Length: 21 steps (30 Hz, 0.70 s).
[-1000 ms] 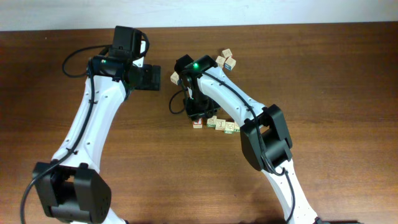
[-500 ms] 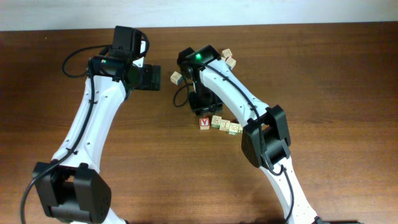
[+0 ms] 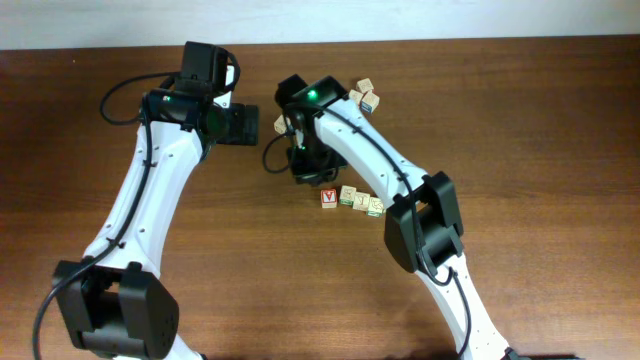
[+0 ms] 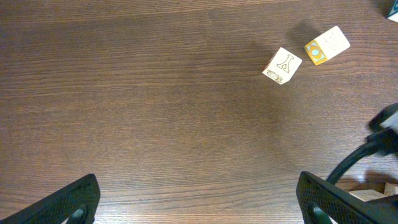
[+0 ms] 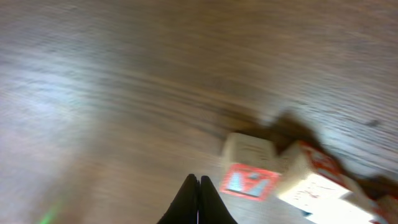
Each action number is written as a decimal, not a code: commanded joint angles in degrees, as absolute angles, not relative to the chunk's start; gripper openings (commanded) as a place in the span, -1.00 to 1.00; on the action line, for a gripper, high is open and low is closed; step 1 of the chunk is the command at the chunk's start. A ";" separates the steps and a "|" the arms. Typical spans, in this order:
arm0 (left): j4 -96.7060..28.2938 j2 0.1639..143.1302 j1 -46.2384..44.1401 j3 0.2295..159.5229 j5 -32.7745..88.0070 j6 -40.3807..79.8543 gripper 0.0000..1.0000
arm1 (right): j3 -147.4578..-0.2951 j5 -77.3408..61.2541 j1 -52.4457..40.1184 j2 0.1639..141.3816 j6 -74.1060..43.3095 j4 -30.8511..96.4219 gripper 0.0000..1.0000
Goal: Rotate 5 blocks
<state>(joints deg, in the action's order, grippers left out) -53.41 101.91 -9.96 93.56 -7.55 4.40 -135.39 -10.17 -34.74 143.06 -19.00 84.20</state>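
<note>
Hovering shut and empty near the red-faced block that ends the row of blocks mid-counter, the right hand could shove the row askew if it drops closed. The left hand, spread wide near the far edge, holds nothing.

So the blocks sit in a short row on the counter, about mid-way across. From overhead the line slants a little down toward the right. The left end is the red-and-white block, lying flat with a red V on white facing up. Right beside it are three pale wooden cubes with greenish markings. They're packed close, probably touching, but they're too small to be sure. I only count four in that row and can't tell where the fifth is. The right wrist view is blurry: a red face, with another pale cube tight against it.
</note>
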 commanded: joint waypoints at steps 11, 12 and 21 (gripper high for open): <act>-53.47 102.24 -9.74 94.61 -7.97 5.34 0.98 | -126.93 -11.94 -35.18 143.63 -16.75 78.98 -0.92; -53.47 102.24 -9.74 94.61 -7.97 5.34 0.98 | -126.93 -10.61 -35.14 143.63 -16.78 79.00 -0.91; -53.47 102.24 -9.74 94.61 -7.97 5.34 0.98 | -126.93 -3.92 -34.87 143.63 -16.95 81.25 -0.92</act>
